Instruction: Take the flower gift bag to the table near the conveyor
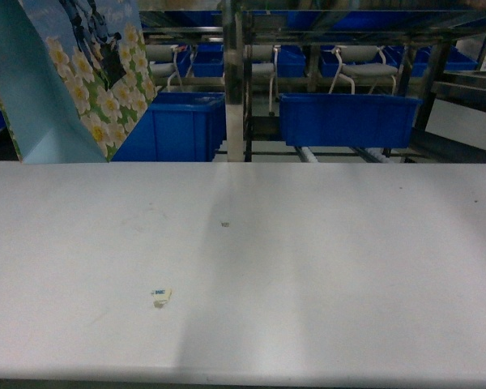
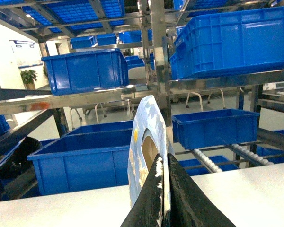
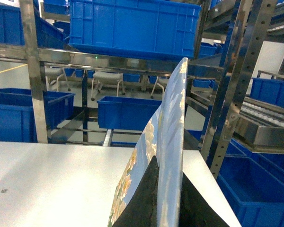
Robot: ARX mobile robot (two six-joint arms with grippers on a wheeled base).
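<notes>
Carry step: flower gift bag [image 1: 81, 81] upper left of head frame, above bench [image 1: 308, 267]. Left hand [image 2: 164, 189] and right hand [image 3: 168, 198] each pinch bag edge. Next: lower onto bench, release.

Head view is dim w/ a blue-grey cast & soft overall; the table [image 1: 308, 267] shows a broad darker shadow band running front to back left of centre, brighter patches either side, no hard glare. Left wrist view is brighter & sharper in the background, w/ a blown-out white area at far left, while the bag edge [image 2: 146, 142] close to the lens is blurred. Right wrist view is evenly lit, steel uprights of the conveyor [image 3: 236, 94] catch small highlights, a near-lens bag panel [image 3: 170, 142] is soft w/ sheen.
</notes>
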